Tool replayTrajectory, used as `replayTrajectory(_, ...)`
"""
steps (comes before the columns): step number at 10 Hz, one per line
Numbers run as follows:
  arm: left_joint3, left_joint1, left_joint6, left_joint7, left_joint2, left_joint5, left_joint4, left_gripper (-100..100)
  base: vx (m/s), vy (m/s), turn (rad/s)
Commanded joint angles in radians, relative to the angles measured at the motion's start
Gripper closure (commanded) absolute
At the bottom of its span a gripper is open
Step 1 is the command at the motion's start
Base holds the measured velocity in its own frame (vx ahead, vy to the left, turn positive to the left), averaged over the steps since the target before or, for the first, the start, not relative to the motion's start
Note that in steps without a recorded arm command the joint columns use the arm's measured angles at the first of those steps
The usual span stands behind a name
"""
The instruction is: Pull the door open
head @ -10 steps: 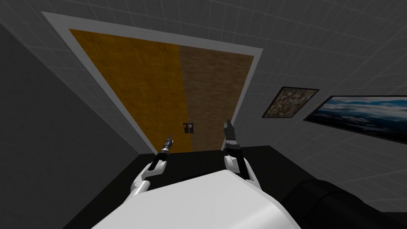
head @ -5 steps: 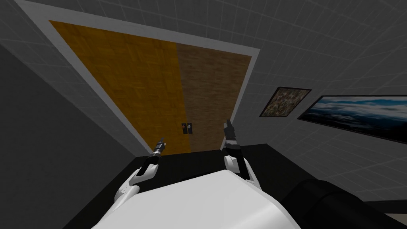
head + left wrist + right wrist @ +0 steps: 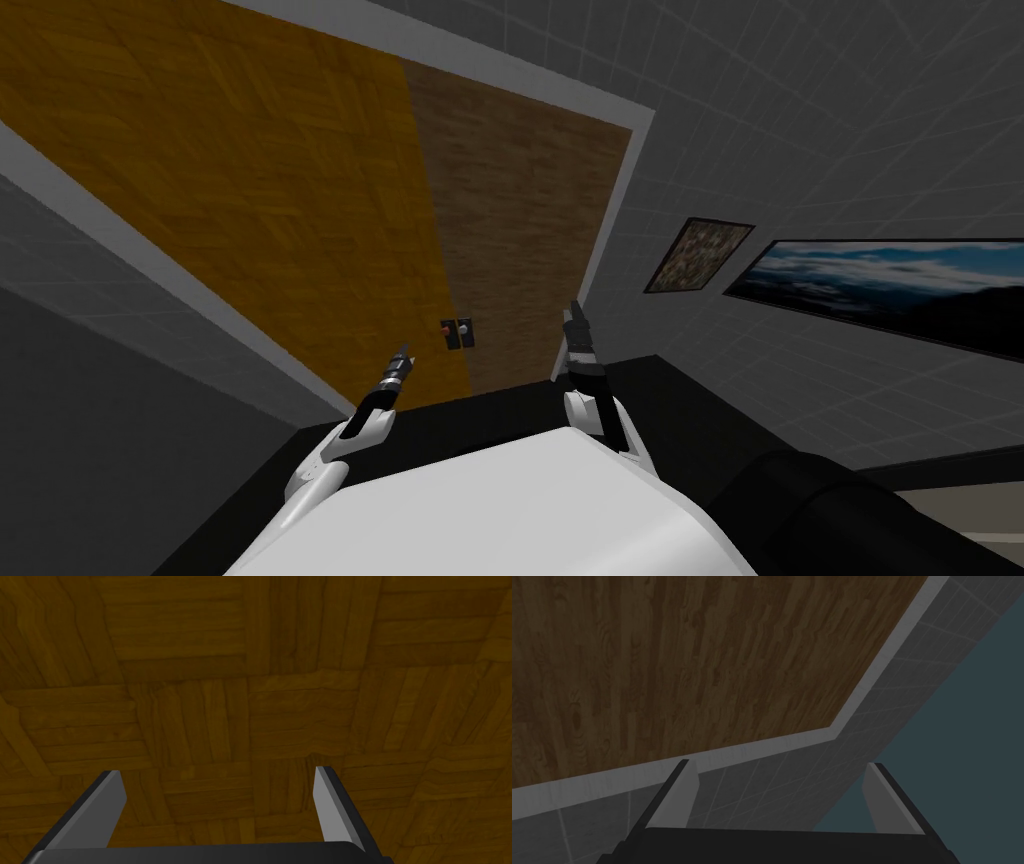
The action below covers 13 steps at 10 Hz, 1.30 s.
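The door (image 3: pixel 300 180) fills the upper left and centre of the head view. Its dark handle plate (image 3: pixel 457 333) sits just below centre on the seam, just up and right of my left end effector (image 3: pixel 403 352) and farther from my right end effector (image 3: pixel 571 312). Both are released, fingers apart, touching nothing. The door's upper left is cut off, and the handles are too small to read beyond a reddish and a pale dot. The amber leaf (image 3: pixel 300 651) is parquet and the brown leaf (image 3: pixel 662 651) darker planks, inside a pale frame (image 3: pixel 762 748).
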Motion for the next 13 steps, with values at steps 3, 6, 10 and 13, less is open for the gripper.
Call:
replayTrajectory(3, -0.033, -0.038, -0.015, 0.002, -0.030, -0.005, -0.002, -100, 0.199, -0.074, -0.174)
replayTrajectory(6, -0.026, -0.036, -0.018, 0.003, -0.023, -0.004, 0.010, 100, 0.016, -0.006, 0.007)
replayTrajectory(10, -0.026, -0.036, -0.018, 0.003, -0.023, -0.004, 0.010, 100, -0.017, 0.007, -0.005)
replayTrajectory(13, -0.007, -0.012, -0.013, 0.007, 0.000, 0.001, 0.014, -100, -0.141, 0.086, 0.111)
